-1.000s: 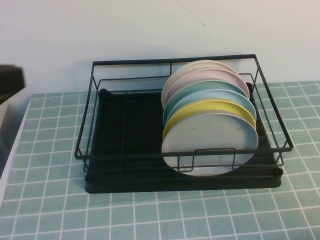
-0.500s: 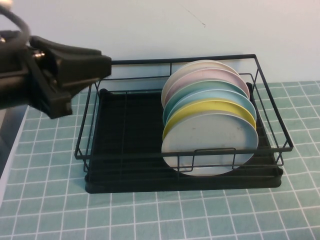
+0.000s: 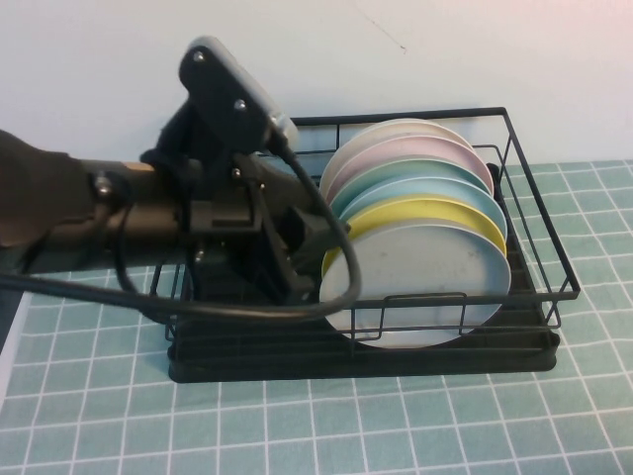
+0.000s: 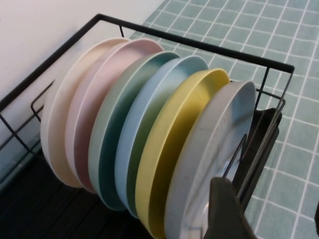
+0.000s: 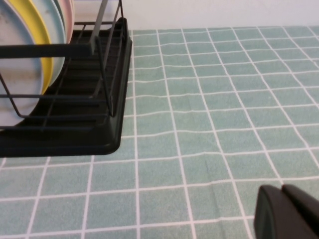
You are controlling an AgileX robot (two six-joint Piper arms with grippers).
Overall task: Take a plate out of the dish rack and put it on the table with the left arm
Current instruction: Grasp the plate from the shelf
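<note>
We see the dish rack (image 3: 366, 247) standing on the green-tiled tabletop (image 3: 396, 426) against the far wall. Six plates stand on edge in its right half, leaning back in a row. The pale grey-blue plate (image 3: 420, 287) is the nearest of them, with the yellow plate (image 3: 420, 210) right behind it, then a light blue plate (image 3: 435, 190), a teal one, a pink one and a cream one at the far end.

The left arm (image 3: 119, 213) reaches in from the left over the rack's empty left half. The left gripper (image 3: 307, 252) sits just beside the left edge of the grey-blue plate; in the wrist view one dark finger (image 4: 224, 209) shows in front of that plate's rim (image 4: 209, 149), and the fingers are partly open, but we cannot tell whether they touch the plate.

The right gripper (image 5: 286, 211) hangs low over the bare tabletop to the right of the rack, its fingers apparently pressed together with nothing between them.
</note>
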